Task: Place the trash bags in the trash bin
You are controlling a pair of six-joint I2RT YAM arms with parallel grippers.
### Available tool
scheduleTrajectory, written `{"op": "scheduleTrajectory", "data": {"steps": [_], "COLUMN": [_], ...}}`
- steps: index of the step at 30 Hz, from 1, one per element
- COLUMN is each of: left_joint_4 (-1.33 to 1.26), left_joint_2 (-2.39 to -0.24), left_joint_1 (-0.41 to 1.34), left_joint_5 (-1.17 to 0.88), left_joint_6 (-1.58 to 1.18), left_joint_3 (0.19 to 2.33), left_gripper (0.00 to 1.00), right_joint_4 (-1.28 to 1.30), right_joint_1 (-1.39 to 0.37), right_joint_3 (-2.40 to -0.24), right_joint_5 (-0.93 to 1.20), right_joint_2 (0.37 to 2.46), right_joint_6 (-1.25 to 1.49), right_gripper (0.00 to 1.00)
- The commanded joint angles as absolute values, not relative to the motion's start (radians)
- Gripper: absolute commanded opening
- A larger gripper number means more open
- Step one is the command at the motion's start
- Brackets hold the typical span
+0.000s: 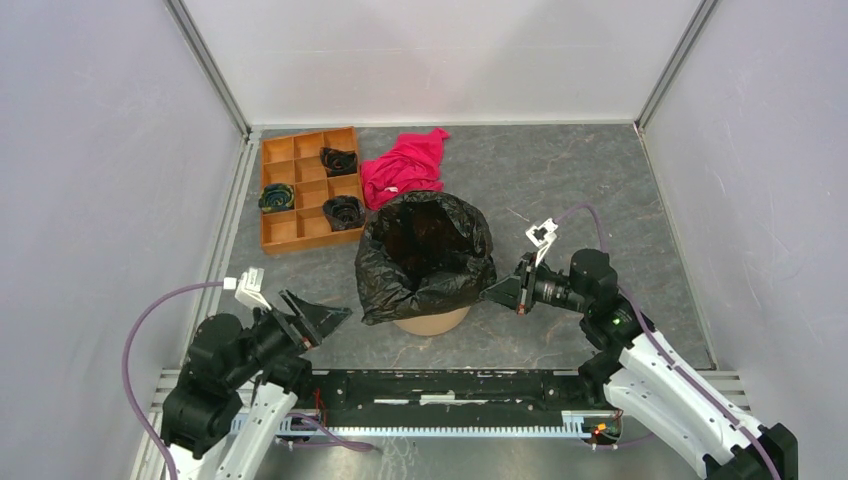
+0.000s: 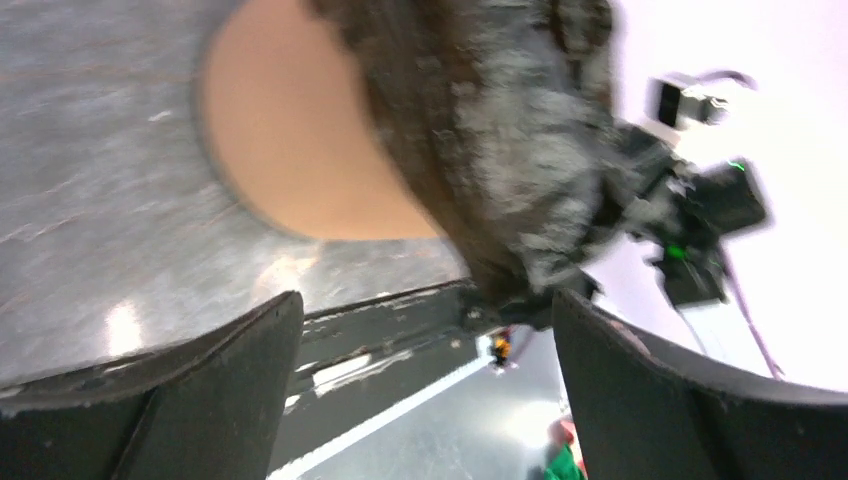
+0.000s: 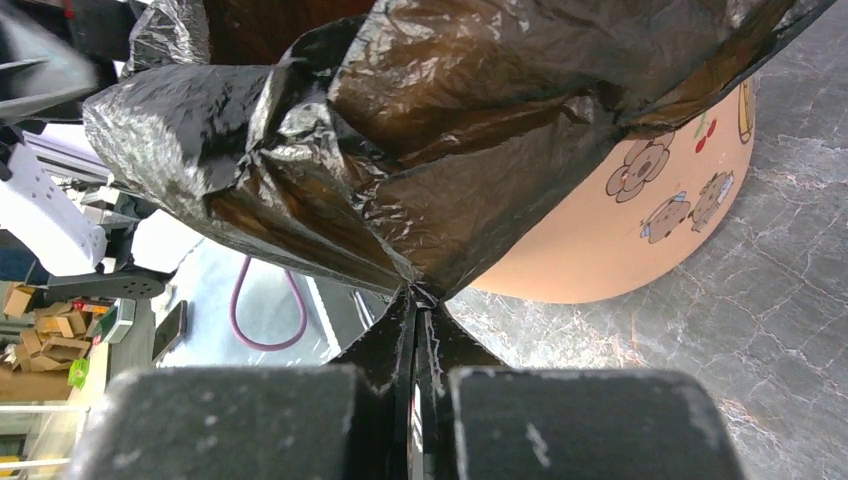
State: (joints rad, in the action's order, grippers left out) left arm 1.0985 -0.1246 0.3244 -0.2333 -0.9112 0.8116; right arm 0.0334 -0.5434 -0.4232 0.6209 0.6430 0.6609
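Between the two sets of jaws, the trash bin [image 1: 432, 322] is seen standing on the counter [image 1: 580, 190]. The big trash bag [image 1: 425, 255] is draped over its rim, mouth open upward, film hanging down the outside. Right jaws are closed on a pinch of the bag's film at its right side. In the right wrist view the bag [image 3: 400, 150] is clamped right at the tips, with the bin [image 3: 620, 230] just beyond and cartoon stickers seen on its wall. Left jaws are spread wide with nothing held, apart from the bag on its left side. In the left wrist view, which is blurred, both fingers [image 2: 230, 400] are seen, with bin [image 2: 290, 150] and bag [image 2: 500, 150] ahead of the gap. Well beyond the left jaws a compartment tray [image 1: 270, 235] is set. One small trash bag [image 1: 338, 160] and a second small bag [image 1: 343, 211] are held in separate compartments. A dark bundle [image 1: 277, 197] sits in another; what it is cannot be told. A red cloth [image 1: 405, 165] is laid beside the tray, behind the bin.
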Motion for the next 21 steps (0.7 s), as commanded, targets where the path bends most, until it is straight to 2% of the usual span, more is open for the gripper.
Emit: {"op": "scheduleTrajectory", "data": {"steps": [1, 5, 10, 15, 21], "left_joint_4": [0.702, 0.618, 0.605, 0.567, 0.554], "left_joint_2": [-0.054, -0.093, -0.159, -0.168, -0.153], "left_joint_1": [0.319, 0.319, 0.319, 0.319, 0.318], "left_joint_5": [-0.574, -0.682, -0.727, -0.714, -0.670], "left_joint_6": [-0.939, -0.943, -0.916, -0.935, -0.976], "left_joint_3": [0.734, 0.665, 0.615, 0.554, 0.480], "left_gripper": [1.00, 1.00, 0.87, 0.63, 0.16], "right_joint_4": [0.010, 0.008, 0.008, 0.008, 0.008], "right_joint_1": [-0.549, -0.548, -0.550, -0.554, -0.559], "right_joint_3": [-0.463, -0.472, -0.473, -0.465, -0.458], "right_joint_5": [0.613, 0.617, 0.617, 0.614, 0.612], "right_joint_2": [0.663, 0.672, 0.675, 0.672, 0.672], "right_joint_6": [0.639, 0.635, 0.639, 0.646, 0.649], "right_gripper": [0.00, 0.00, 0.00, 0.00, 0.00]}}
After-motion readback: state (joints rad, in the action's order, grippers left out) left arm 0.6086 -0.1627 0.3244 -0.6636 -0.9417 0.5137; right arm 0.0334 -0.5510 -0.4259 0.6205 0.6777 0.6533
